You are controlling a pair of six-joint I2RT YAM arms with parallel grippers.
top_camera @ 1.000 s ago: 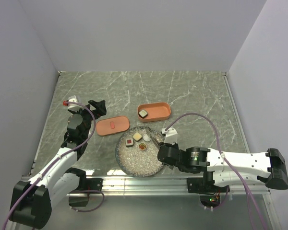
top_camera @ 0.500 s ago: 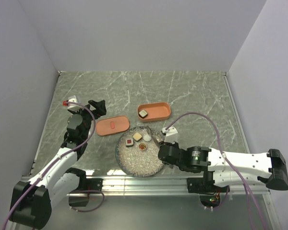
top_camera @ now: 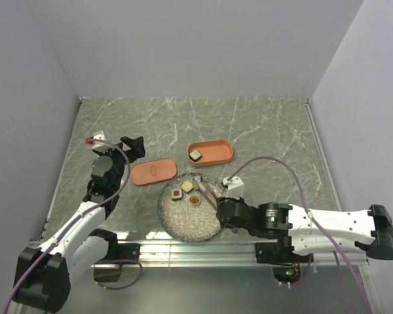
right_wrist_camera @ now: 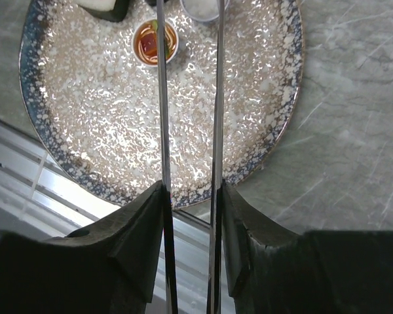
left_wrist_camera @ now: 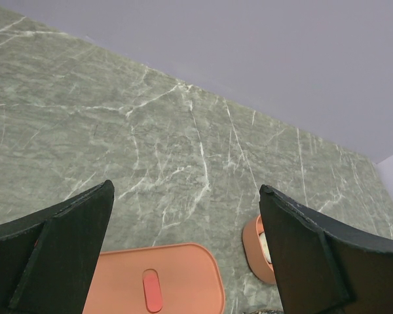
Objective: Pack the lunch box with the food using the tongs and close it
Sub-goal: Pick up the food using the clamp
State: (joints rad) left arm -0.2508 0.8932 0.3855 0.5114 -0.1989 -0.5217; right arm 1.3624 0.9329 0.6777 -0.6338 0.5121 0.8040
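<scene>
The salmon lunch box (top_camera: 213, 151) sits at mid-table with one dark-rimmed piece of food (top_camera: 195, 155) inside. Its lid (top_camera: 154, 172) lies flat to the left, red mark up. More food rests on the speckled plate (top_camera: 183, 222): a red piece (top_camera: 177, 194), a cream piece (top_camera: 187, 187) and a brown-orange one (right_wrist_camera: 156, 40). My right gripper (right_wrist_camera: 190, 196) is shut on the tongs (right_wrist_camera: 161, 98), whose two arms stand apart and reach over the plate toward a white piece (right_wrist_camera: 200, 8). My left gripper (left_wrist_camera: 187, 188) hangs open above the lid (left_wrist_camera: 164, 281), holding nothing.
The plate (right_wrist_camera: 85, 111) lies near the table's front edge, close to the metal rail (top_camera: 203, 248). Grey walls enclose the marble table on three sides. The lunch box (left_wrist_camera: 254, 252) shows at the left wrist view's lower right.
My right arm has barely moved, and the tongs' arms have spread a little wider. The left arm has not moved.
</scene>
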